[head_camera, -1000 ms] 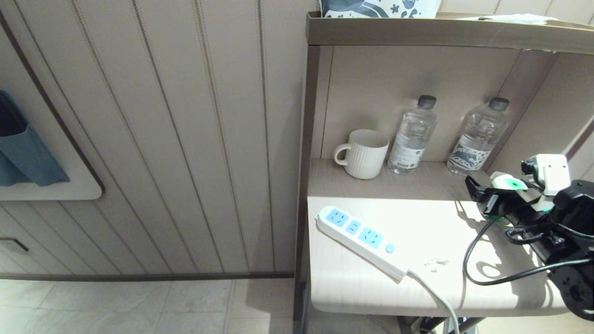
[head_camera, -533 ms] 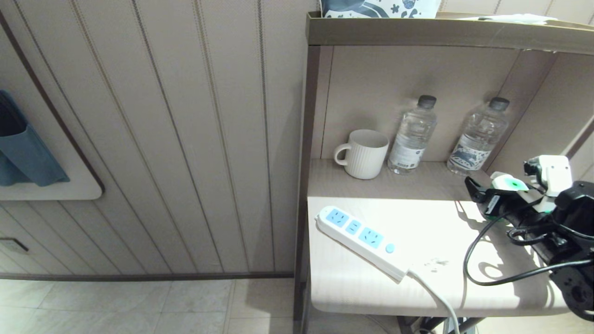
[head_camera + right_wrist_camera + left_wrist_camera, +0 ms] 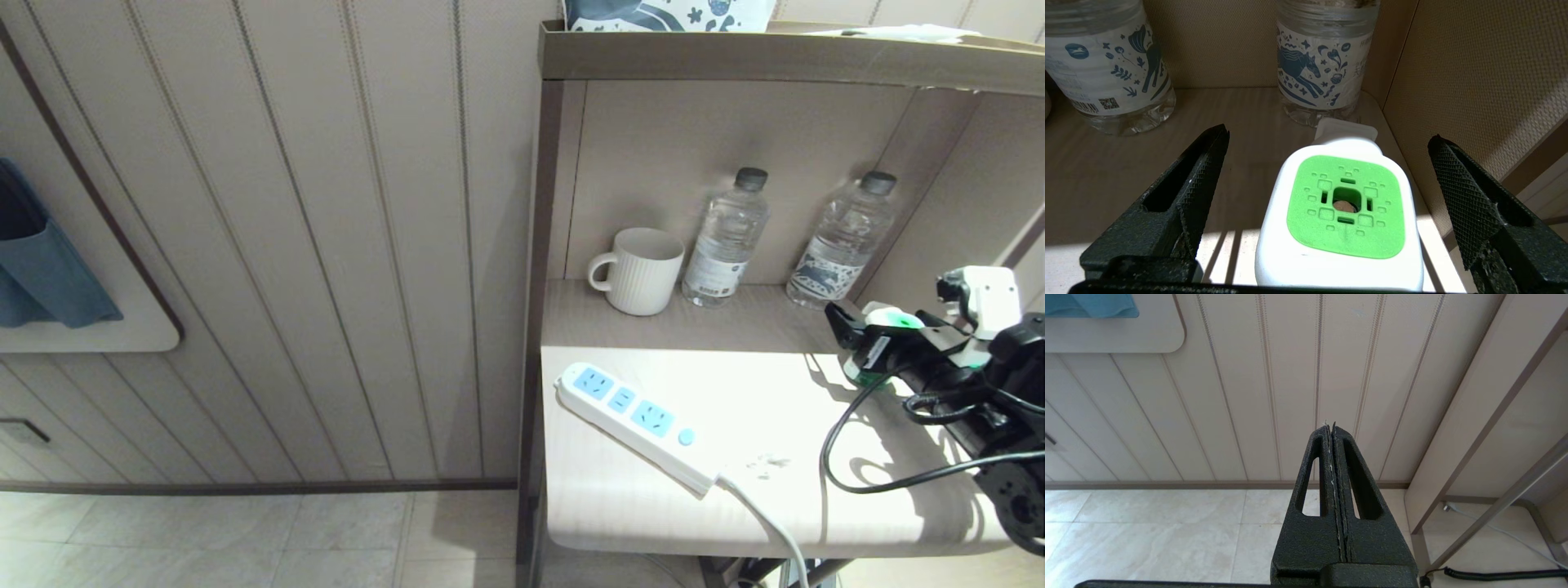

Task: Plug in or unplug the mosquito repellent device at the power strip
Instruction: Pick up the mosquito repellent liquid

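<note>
The right gripper [image 3: 857, 335] has slid a little to the right. Its fingers are spread wide around the small white mosquito repellent device with a green cap [image 3: 1345, 206], not touching. The long white power strip with blue sockets [image 3: 635, 422] lies apart, unplugged. The left gripper [image 3: 1333, 457] is pressed together.

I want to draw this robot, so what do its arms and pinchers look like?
The right gripper has two black, wedge-shaped fingers with bumpy crisscross pads. The right arm is black with looping black cables and a white box on top. The left gripper has black fingers with long slots.
</note>
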Tool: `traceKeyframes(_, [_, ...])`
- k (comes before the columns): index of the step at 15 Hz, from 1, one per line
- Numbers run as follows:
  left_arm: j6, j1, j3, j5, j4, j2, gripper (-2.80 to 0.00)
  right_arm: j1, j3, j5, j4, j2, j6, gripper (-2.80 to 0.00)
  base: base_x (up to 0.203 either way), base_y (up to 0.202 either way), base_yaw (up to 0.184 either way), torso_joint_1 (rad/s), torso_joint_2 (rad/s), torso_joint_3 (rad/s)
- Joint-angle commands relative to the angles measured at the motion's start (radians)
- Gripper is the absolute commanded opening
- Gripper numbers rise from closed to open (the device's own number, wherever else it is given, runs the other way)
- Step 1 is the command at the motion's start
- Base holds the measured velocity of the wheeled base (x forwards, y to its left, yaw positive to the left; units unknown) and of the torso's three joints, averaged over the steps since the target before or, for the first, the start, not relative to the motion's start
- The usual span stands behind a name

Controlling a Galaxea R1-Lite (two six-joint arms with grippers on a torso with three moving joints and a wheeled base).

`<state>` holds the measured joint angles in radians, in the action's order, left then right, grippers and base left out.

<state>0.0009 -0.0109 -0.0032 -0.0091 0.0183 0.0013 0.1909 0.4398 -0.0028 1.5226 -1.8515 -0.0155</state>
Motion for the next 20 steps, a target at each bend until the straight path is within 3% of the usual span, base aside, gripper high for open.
traceKeyframes(1, [0.001,0.000,0.000,0.000,0.000,0.000,-2.80,-0.001,0.008,0.000,0.021,-0.005,-0.001,0.00,0.000,0.000,0.000,0.000,0.00,0.000])
traceKeyframes(3, [-0.001,0.000,0.000,0.000,0.000,0.000,-2.80,-0.001,0.007,0.000,0.021,-0.006,-0.001,0.00,0.000,0.000,0.000,0.000,0.00,0.000])
traceKeyframes(4, [0.000,0.000,0.000,0.000,0.000,0.000,-2.80,-0.002,0.007,0.000,0.019,-0.008,-0.001,-2.80,0.000,0.000,0.000,0.000,0.00,0.000])
traceKeyframes(16, [-0.001,0.000,0.000,0.000,0.000,0.000,-2.80,0.000,0.000,0.012,0.015,-0.014,-0.015,-2.80,0.000,0.000,0.000,0.000,0.00,0.000])
traceKeyframes(20, [-0.001,0.000,0.000,0.000,0.000,0.000,-2.80,-0.004,0.011,0.014,-0.166,0.195,-0.013,-2.80,0.000,0.000,0.000,0.000,0.00,0.000])
